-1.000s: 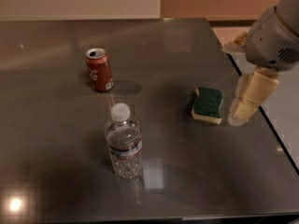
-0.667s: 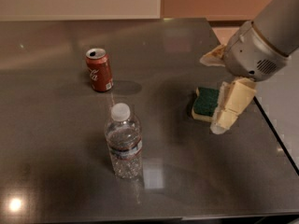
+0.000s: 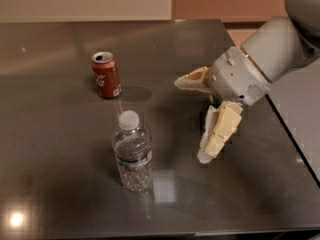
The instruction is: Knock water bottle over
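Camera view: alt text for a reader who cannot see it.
A water bottle stands upright on a dark table, with the robot's open end effector to its right, not touching it. A red Coca-Cola can stands farther back on the left.

The water bottle [image 3: 132, 151] is small, clear and ribbed, with a white screw cap and a thin label band. It stands upright on the dark bench [image 3: 55, 149], toward the near edge. The claw [image 3: 190, 121] hangs to its right, apart from it, fingers spread wide.
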